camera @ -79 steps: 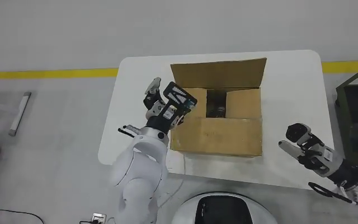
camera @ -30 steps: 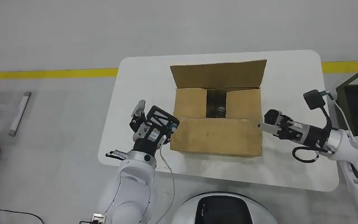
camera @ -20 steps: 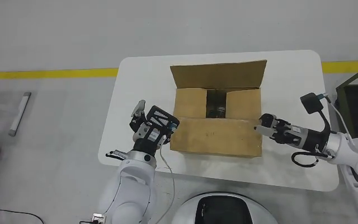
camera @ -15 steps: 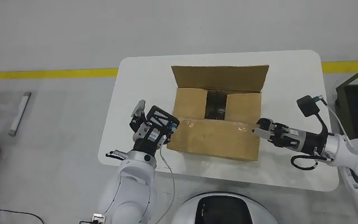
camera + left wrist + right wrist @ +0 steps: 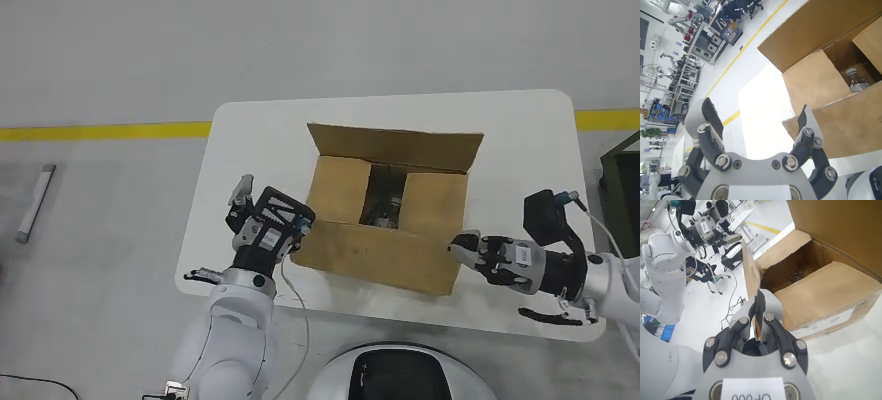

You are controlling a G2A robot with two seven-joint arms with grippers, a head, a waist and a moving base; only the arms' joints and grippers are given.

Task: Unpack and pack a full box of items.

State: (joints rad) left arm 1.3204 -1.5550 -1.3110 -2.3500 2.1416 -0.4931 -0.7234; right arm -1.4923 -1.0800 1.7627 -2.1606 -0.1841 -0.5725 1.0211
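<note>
The left gripper (image 5: 756, 108) hovers just beside the left front corner of the box (image 5: 340, 190), its jaws wide apart and holding nothing. The box stands on the white desk (image 5: 540, 140), mouth upward, its long axis across the desk, a little slanted. A bottle (image 5: 857, 81) stands upright inside. The right gripper (image 5: 757, 300) has its jaws clamped on the right corner of the front flap (image 5: 380, 258).

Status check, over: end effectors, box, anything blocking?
Right end effector shut on front flap. Left end effector open by box corner. Bottle inside, side flaps partly folded over it.
</note>
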